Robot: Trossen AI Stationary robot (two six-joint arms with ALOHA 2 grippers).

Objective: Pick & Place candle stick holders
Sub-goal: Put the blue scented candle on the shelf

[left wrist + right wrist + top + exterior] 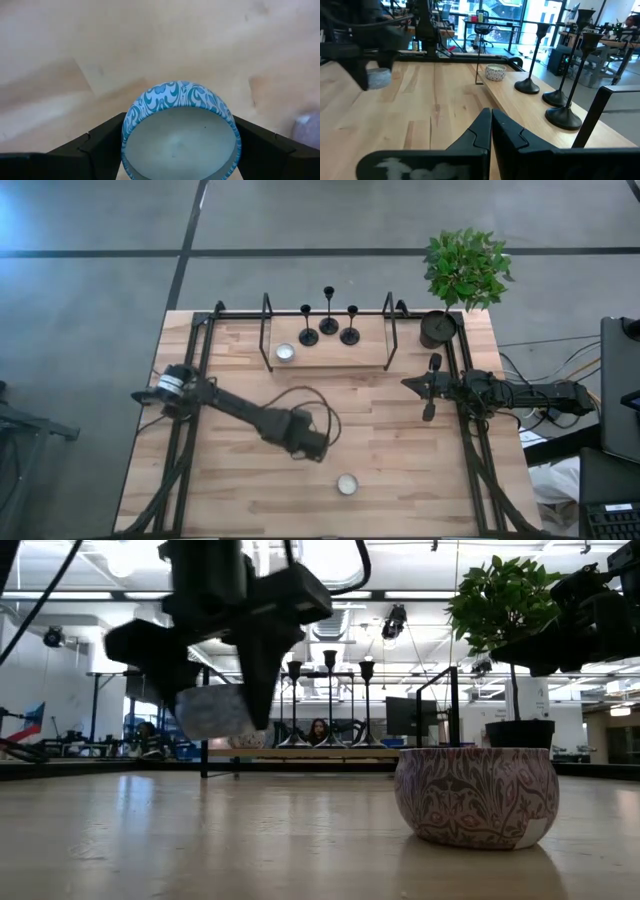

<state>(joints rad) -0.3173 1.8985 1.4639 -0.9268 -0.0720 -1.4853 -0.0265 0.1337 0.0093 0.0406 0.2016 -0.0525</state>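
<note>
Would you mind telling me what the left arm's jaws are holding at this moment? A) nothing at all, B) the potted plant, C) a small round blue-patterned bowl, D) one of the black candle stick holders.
C: the left wrist view shows the left gripper closed on a blue-patterned bowl, lifted above the table, while all three candle stick holders stand on the raised board at the back.
</note>
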